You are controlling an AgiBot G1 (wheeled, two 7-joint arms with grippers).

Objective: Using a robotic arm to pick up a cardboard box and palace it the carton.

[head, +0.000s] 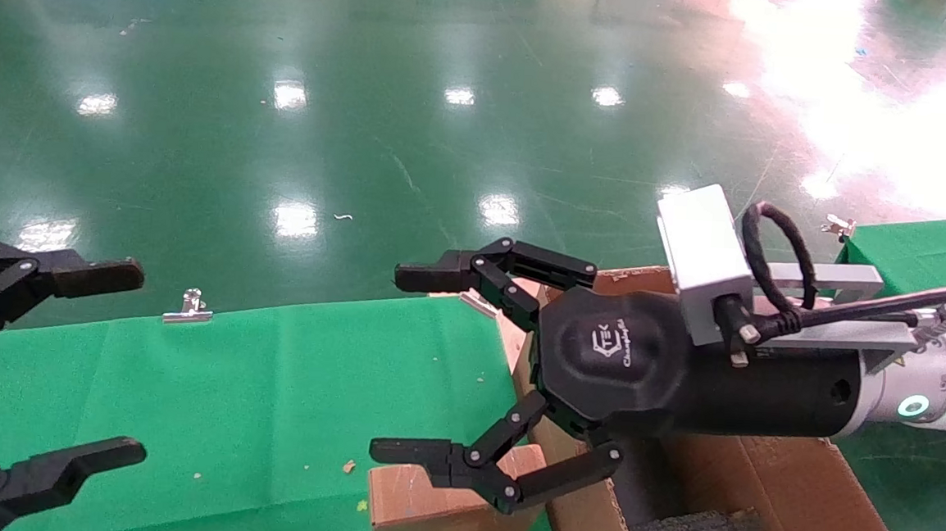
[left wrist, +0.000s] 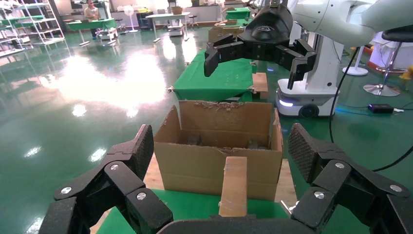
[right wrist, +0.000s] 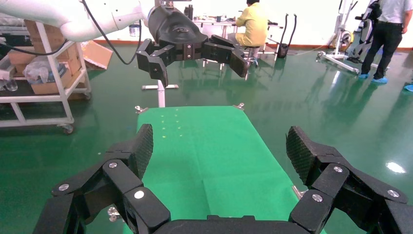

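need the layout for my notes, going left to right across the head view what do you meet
left gripper, open → metal clip on the green cloth's far edge → cardboard box → right gripper, open above the box → carton

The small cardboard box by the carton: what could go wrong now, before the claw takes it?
1. The right claw hangs open above the cardboard box, which stands on edge; a touch might tip it.
2. The box sits close against the carton; a lower finger may catch the carton's wall.
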